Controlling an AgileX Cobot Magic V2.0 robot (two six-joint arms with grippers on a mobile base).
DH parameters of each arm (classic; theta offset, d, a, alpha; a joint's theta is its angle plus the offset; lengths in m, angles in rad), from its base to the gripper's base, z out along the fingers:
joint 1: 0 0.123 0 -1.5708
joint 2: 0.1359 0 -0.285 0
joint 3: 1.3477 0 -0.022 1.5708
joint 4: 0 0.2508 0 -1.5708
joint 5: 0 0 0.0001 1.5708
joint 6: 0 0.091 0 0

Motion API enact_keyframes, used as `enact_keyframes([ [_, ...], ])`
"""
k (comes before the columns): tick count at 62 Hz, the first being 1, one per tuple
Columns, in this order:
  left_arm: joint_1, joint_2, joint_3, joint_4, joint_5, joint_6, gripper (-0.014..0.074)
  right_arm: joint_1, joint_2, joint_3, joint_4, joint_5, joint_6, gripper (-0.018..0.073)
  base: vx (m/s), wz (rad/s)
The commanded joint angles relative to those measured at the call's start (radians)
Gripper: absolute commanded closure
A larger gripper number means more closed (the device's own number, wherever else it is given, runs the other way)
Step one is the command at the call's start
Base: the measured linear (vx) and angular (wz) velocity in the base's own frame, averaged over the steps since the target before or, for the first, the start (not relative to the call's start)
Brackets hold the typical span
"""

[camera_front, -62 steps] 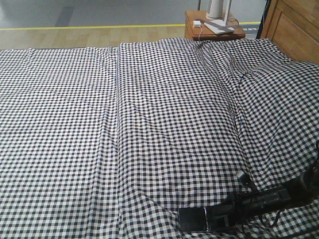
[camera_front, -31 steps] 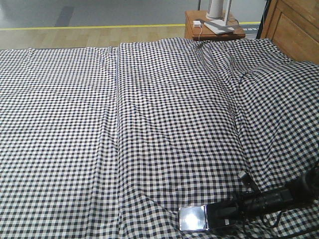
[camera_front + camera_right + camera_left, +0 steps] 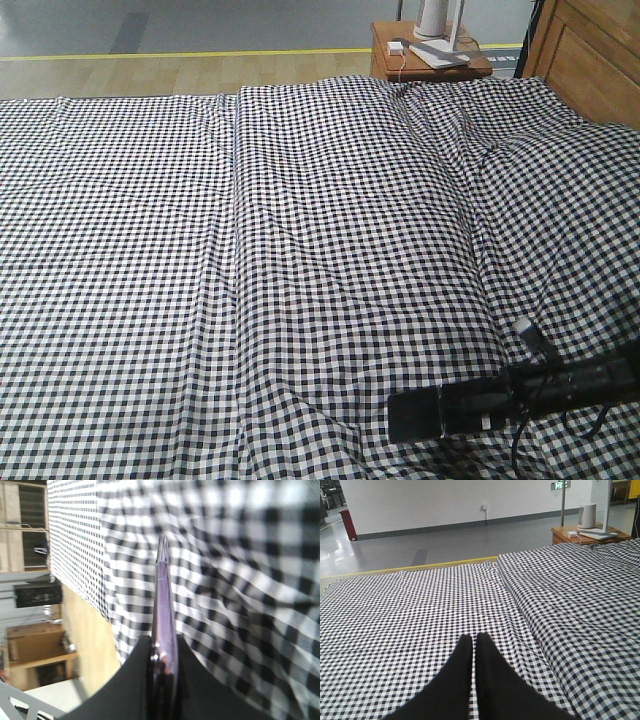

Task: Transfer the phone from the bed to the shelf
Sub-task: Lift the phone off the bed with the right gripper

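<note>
Phone (image 3: pixel 414 416) clamped edge-on in right gripper (image 3: pixel 450 412), above bed (image 3: pixel 300 250), left gripper (image 3: pixel 473 645) closed together

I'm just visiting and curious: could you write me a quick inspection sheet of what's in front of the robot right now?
Surface: bed with black-and-white checked sheet, some folds.
Job's things: phone clamped edge-on in the right gripper near the bed's front edge; shelf not identifiable.
Clutter: nothing seen on the sheet.
Grippers: right gripper shut on the phone; left gripper shut, holding nothing, over the sheet.
Cables: dark cable beside the right arm; white cord off the nightstand.
Surroundings: nightstand carrying white items, wooden headboard, grey floor with a yellow line.
</note>
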Motion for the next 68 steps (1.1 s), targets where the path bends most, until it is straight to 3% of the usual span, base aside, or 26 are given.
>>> enact_keyframes([
  [1,0.000,-0.011,-0.026,-0.005,-0.071,-0.004,0.0596,-0.001,-0.158,0.024,0.010,0.167,0.018,0.0561,0.00,0.00],
  [18,0.000,-0.011,-0.026,-0.005,-0.071,-0.004,0.0596,0.003,-0.465,0.056,-0.043,0.167,0.123,0.0561,0.00,0.00],
  [30,0.000,-0.011,-0.026,-0.005,-0.071,-0.004,0.0596,0.051,-0.696,0.056,-0.050,0.166,0.169,0.0561,0.00,0.00],
  [47,0.000,-0.011,-0.026,-0.005,-0.071,-0.004,0.0596,0.202,-0.959,0.056,-0.042,0.165,0.254,0.0561,0.00,0.00],
  [68,0.000,-0.011,-0.026,-0.005,-0.071,-0.004,0.0596,0.414,-1.148,0.056,0.034,0.165,0.308,0.0561,0.00,0.00],
])
